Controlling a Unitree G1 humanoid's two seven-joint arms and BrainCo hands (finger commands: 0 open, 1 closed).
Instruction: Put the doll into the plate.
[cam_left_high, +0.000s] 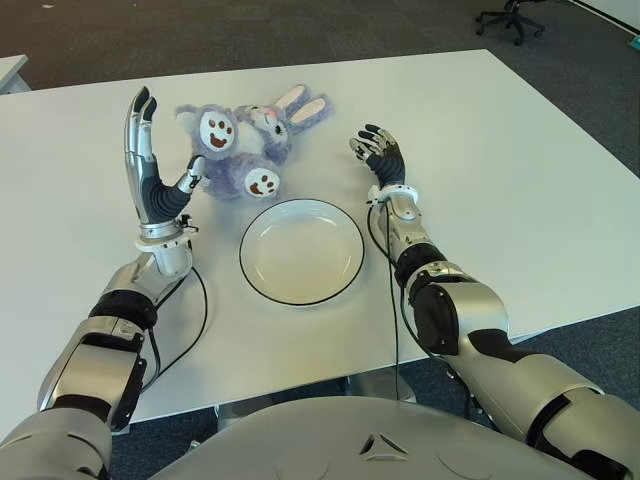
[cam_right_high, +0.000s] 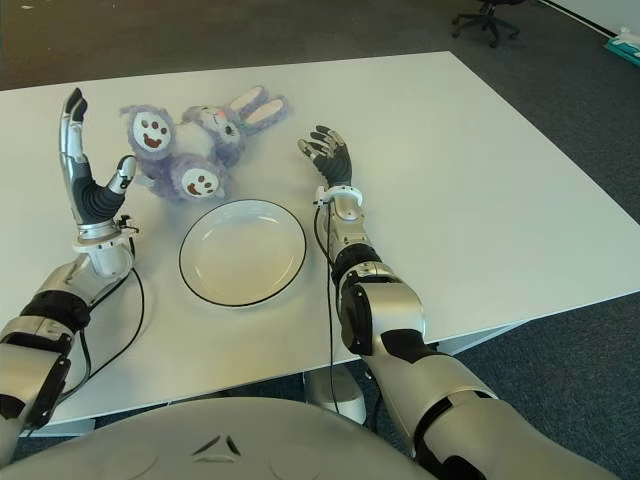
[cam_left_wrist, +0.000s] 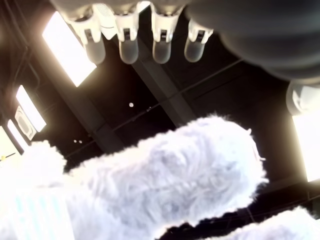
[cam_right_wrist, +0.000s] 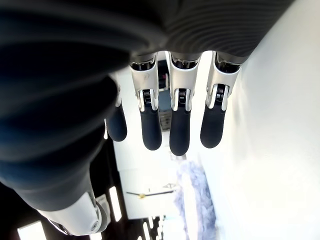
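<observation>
White tabletop (cam_left_high: 520, 200) seen from above. Purple fluffy doll (cam_left_high: 245, 140) with long rabbit ears and brown paw prints on white foot soles, lying toward the far side, just beyond a round white plate (cam_left_high: 301, 250) with a dark rim, not in it. Left hand (cam_left_high: 152, 165) raised upright just left of the doll, fingers straight and spread, thumb tip against the fur, gripping nothing. Right hand (cam_left_high: 378, 152) low over the tabletop right of the doll, fingers loosely apart, holding nothing.
</observation>
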